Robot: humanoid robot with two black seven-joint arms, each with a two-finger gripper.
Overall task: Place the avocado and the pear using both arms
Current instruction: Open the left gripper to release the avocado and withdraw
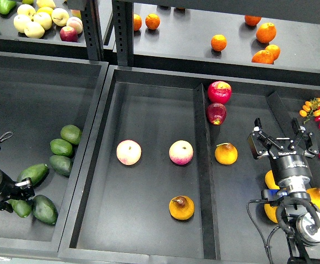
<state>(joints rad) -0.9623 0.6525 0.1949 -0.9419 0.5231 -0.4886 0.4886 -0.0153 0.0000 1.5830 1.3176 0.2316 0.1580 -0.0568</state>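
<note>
The dark green, egg-shaped avocado (44,209) lies at the front of the left tray. My left gripper (25,190) sits low just left of it, between it and a lighter long avocado (33,172). Its fingers are dark and cannot be told apart. The pear (182,207), yellow-orange with a brown blotch at the stem, lies at the front of the middle tray. My right gripper (281,141) is open and empty over the right compartment, well to the right of the pear and beyond the divider.
Three smaller avocados (61,147) lie behind the left gripper and another (21,208) is held between its fingers. Two pink-and-cream apples (129,152) and a clean orange fruit (226,153) lie near the divider (202,165). Red apples (218,91), chillies and shelf fruit lie beyond.
</note>
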